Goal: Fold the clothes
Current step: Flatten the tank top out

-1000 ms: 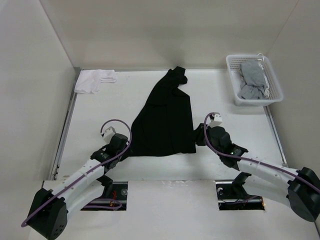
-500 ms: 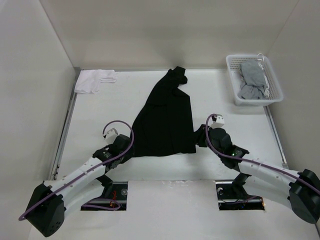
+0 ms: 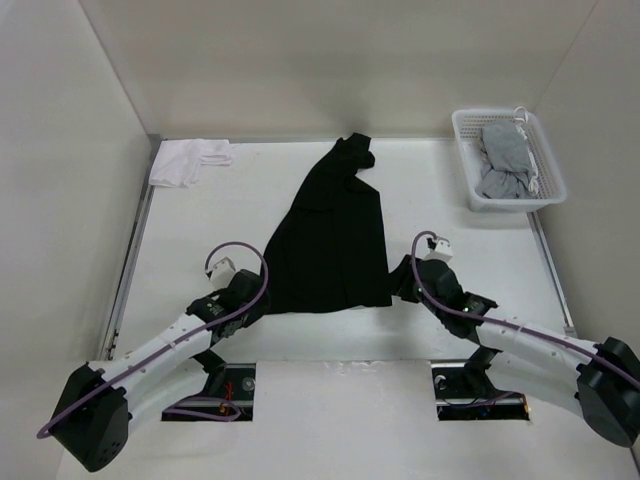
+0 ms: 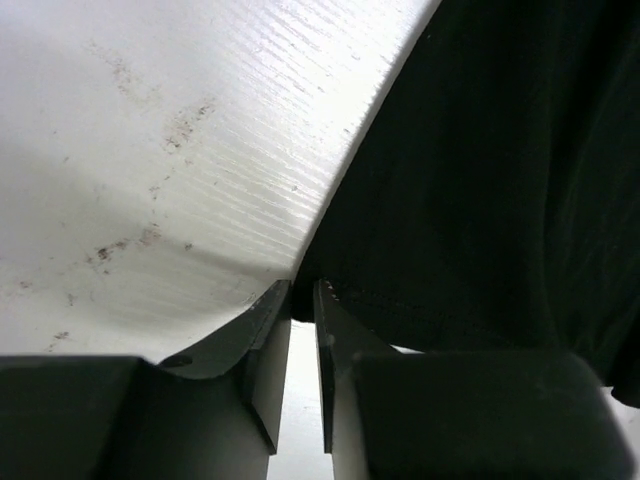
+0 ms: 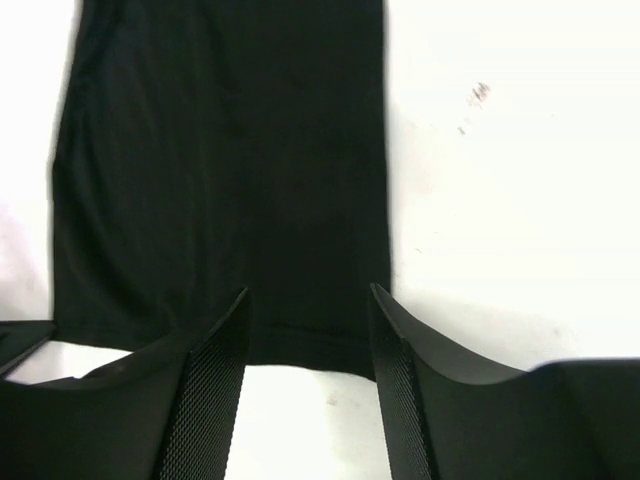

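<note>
Top external: shirt (image 3: 335, 235) is lying spread mid table (image 3: 200, 220), hem nearest the arms.
Handling: judged soft, light, limp; hem corners are being favoured as holds.
Left gripper (image 4: 303, 290): narrow, hem corner being pinched.
Right gripper (image 5: 308, 300): being held wide, other corner uncaught.

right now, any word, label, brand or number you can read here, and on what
None can be read. The black T-shirt shows no print or tag, and the basket and the white cloth carry no visible label.
</note>
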`<control>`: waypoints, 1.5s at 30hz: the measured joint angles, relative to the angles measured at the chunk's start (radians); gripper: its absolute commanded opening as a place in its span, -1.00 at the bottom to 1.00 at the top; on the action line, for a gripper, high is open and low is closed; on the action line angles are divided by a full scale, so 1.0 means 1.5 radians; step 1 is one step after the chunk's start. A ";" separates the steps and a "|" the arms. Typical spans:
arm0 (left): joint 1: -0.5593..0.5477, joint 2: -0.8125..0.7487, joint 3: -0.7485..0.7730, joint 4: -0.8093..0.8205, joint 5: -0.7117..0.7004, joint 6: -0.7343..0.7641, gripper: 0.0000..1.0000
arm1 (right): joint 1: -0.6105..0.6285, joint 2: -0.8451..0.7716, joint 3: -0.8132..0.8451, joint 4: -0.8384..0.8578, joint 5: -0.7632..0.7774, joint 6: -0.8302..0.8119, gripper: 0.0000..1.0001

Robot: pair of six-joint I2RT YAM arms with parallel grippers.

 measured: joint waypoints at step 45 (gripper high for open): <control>0.054 -0.124 0.033 0.056 0.000 0.113 -0.97 | 0.037 0.046 0.054 -0.144 0.024 0.066 -0.97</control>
